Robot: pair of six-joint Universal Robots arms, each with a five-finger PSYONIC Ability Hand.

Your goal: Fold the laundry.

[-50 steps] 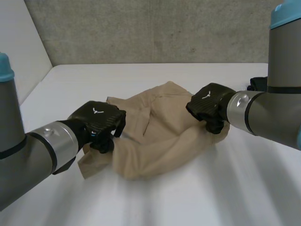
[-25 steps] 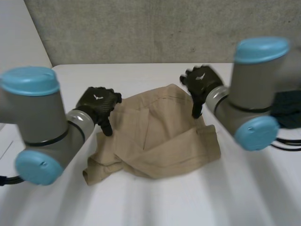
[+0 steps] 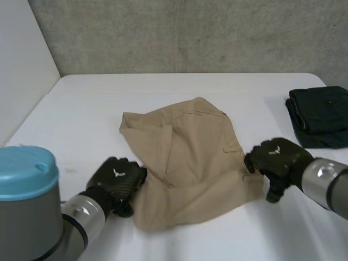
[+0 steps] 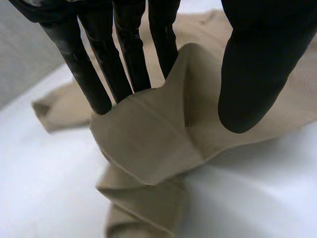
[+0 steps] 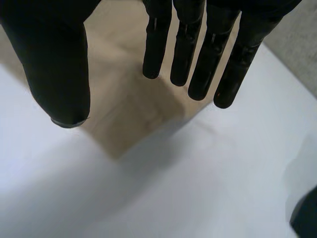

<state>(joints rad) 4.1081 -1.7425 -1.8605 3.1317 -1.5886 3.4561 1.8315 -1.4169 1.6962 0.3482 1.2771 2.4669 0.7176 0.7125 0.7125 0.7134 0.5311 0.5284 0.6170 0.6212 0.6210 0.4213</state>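
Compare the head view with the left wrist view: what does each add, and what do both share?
Head view adds: the right hand beside the tan garment's right edge, and folded dark clothes on the white table's right side. Left wrist view adds: the left hand's straight fingers and thumb on either side of a raised fold. Shared: left hand, tan garment, white table.

Black left hand (image 3: 117, 182) and right hand (image 3: 277, 159) (white emblems) end grey, blue-capped arms (image 3: 326, 184).
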